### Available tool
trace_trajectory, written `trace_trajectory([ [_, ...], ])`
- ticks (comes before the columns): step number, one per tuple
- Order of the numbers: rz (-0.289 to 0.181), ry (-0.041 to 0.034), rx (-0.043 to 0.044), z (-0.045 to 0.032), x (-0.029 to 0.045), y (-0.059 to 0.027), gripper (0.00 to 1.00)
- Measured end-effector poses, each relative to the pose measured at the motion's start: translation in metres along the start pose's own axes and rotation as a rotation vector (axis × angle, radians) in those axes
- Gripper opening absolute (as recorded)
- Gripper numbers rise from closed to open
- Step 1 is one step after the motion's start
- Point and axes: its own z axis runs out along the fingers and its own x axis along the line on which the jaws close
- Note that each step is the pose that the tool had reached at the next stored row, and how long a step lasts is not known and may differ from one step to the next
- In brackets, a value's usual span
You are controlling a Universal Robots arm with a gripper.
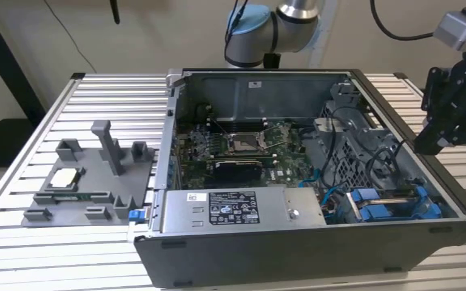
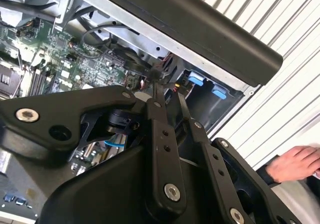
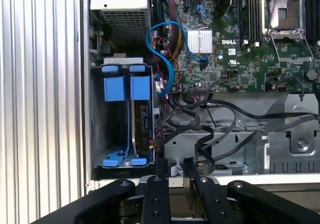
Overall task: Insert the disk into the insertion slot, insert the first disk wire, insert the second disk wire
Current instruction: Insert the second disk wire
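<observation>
First wrist view shows the gripper point(image 3: 175, 168) near the insertion slot point(image 3: 98, 130), jaws narrow, empty.

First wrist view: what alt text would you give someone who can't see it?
Inside an open PC case, two blue disk carriers sit in a grey drive bay beside a green motherboard and tangled black cables. The robot's black hand hovers near the bay.

carrier fronts point(image 3: 127, 88): bright blue | motherboard point(image 3: 240, 44): green | hand point(image 3: 175, 163): black | table point(image 3: 40, 84): silver, ribbed | case point(image 1: 298, 257): grey
</observation>
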Motion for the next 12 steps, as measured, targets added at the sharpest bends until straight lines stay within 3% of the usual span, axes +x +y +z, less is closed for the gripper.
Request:
trace_trajectory([
  [12, 0.0, 0.0, -0.0001, -0.0002, -0.0053, -0.0047, 0.27],
])
